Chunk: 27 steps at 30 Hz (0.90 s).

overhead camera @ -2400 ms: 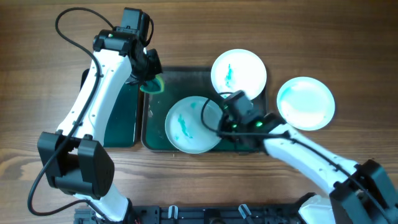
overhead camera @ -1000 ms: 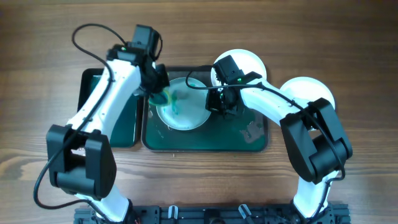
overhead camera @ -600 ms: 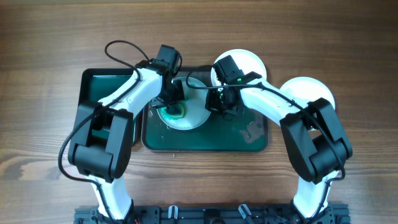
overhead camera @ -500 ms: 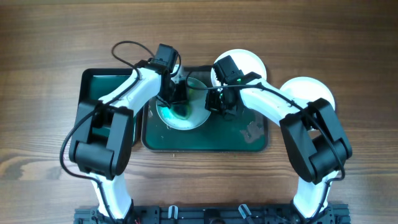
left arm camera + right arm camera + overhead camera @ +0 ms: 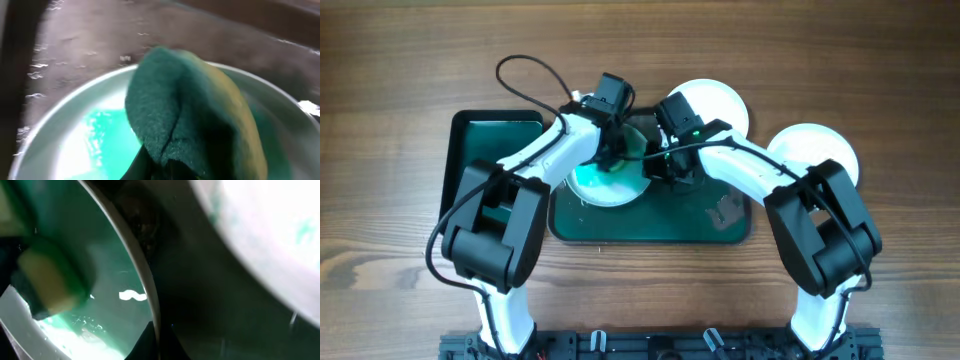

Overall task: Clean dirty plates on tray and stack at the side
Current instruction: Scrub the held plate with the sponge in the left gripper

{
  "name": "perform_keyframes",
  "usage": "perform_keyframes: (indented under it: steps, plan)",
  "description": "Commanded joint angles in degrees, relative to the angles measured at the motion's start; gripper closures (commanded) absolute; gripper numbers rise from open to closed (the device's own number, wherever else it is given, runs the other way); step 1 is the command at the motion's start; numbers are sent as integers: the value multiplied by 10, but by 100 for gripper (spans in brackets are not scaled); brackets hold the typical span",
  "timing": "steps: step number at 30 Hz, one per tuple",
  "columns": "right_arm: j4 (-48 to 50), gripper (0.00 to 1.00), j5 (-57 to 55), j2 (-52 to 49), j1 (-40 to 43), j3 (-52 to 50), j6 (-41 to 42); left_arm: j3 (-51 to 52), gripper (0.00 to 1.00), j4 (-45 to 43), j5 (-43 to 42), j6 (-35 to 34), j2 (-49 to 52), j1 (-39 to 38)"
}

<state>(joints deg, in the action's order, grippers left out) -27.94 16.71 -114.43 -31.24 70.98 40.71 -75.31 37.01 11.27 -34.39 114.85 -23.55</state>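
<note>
A white plate [image 5: 605, 180] smeared with green lies in the dark green tray [image 5: 650, 225]. My left gripper [image 5: 616, 148] is shut on a green and yellow sponge [image 5: 195, 110] and presses it onto the far part of that plate [image 5: 80, 145]. My right gripper [image 5: 665, 165] is shut on the plate's right rim [image 5: 145, 275]; the sponge also shows in the right wrist view [image 5: 47, 277]. A second dirty plate [image 5: 715, 105] lies at the tray's far right corner.
A plate with a pale green wash [image 5: 817, 160] lies on the wooden table to the right of the tray. A second dark green tray [image 5: 485, 180] lies to the left. A grey smear [image 5: 725, 210] marks the main tray's right part.
The right gripper took the plate by its rim and drew it to the tray's far part. The left gripper brought the sponge onto the plate and swept it rightwards across it.
</note>
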Motion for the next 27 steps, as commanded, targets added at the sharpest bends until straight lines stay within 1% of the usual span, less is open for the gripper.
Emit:
perform_keyframes:
  steps: [1, 2, 3, 5, 6, 8, 9, 10, 11, 12, 14, 15, 16, 17, 18, 20, 21, 23, 24, 25, 27]
  plan:
    - [-16, 96, -2, -12, 1, -10, -11, 21, 96, 55, 66, -35, 29, 31]
    - [-16, 96, -2, -12, 1, -10, -11, 21, 96, 70, 18, -33, 29, 31]
    - [-16, 96, -2, -12, 1, -10, -11, 21, 96, 84, -29, -11, 29, 31]
    - [-16, 96, 1, -12, 4, -10, -11, 21, 96, 103, -138, 78, 29, 31]
    - [-16, 96, 3, -12, 5, -10, -11, 21, 96, 111, -176, 115, 29, 31]
    - [-14, 96, 9, -12, 10, -10, -11, 21, 96, 152, -283, 229, 29, 31]
    - [-14, 96, 9, -12, 12, -10, -11, 21, 96, 172, -343, 300, 29, 30]
    - [-12, 96, 9, -12, 12, -10, -11, 21, 96, 186, -393, 362, 29, 31]
    - [-12, 96, 9, -12, 12, -10, -11, 21, 96, 195, -430, 409, 29, 31]
    - [-12, 96, 9, -12, 12, -10, -11, 21, 96, 196, -451, 434, 29, 31]
    - [-12, 96, 9, -12, 12, -10, -11, 21, 96, 173, -455, 434, 29, 31]
    - [-12, 96, 9, -12, 12, -10, -11, 21, 96, 145, -452, 422, 29, 31]
    - [-12, 96, 9, -12, 12, -10, -11, 21, 96, 111, -436, 391, 29, 31]
    - [-12, 96, 9, -12, 12, -10, -11, 21, 96, 80, -400, 348, 29, 32]
    - [-12, 96, 9, -12, 12, -10, -11, 19, 96, 38, -326, 283, 29, 32]
    - [-12, 96, 9, -12, 12, -10, -13, -3, 96, 18, -168, 197, 29, 30]
    - [-13, 96, 9, -12, 12, -10, -13, -17, 96, 23, -107, 179, 29, 28]
    - [-12, 96, 9, -12, 12, -10, -16, -46, 96, 63, 57, 115, 29, 27]
    - [-12, 96, 9, -12, 12, -10, -16, -52, 96, 83, 110, 85, 29, 27]
    - [-12, 96, 8, -12, 12, -10, -16, -54, 96, 105, 151, 57, 29, 27]
    - [-12, 96, 8, -12, 12, -10, -15, -54, 96, 131, 150, 49, 29, 27]
